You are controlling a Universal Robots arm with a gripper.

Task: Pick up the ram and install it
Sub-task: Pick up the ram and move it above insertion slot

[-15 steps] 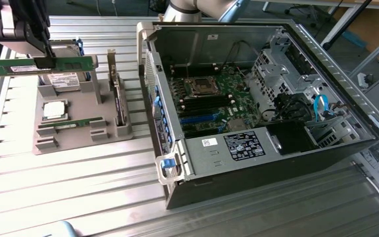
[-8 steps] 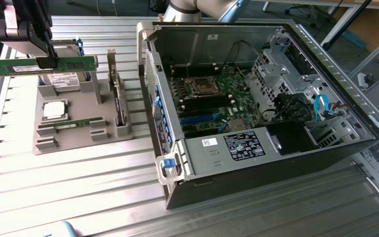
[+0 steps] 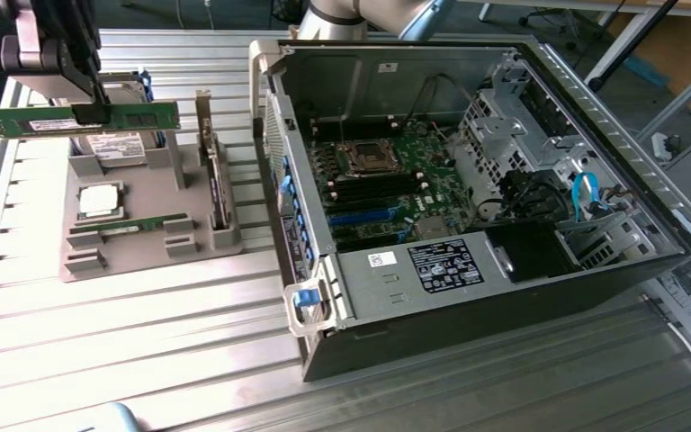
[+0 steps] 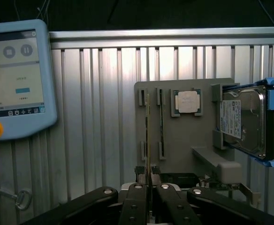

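Gripping the ram point(image 3: 28, 123) mid-length, the end effector point(image 3: 89, 113) hangs pinched on it above the grey holder point(image 3: 141, 245): pick-up looks done, install calls for squaring it to a motherboard point(image 3: 412, 171) slot.

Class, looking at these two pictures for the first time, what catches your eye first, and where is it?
The open computer case dominates the exterior view's middle and right, its motherboard exposed. At that view's upper left, the jaws hold the ram level above a grey parts tray.
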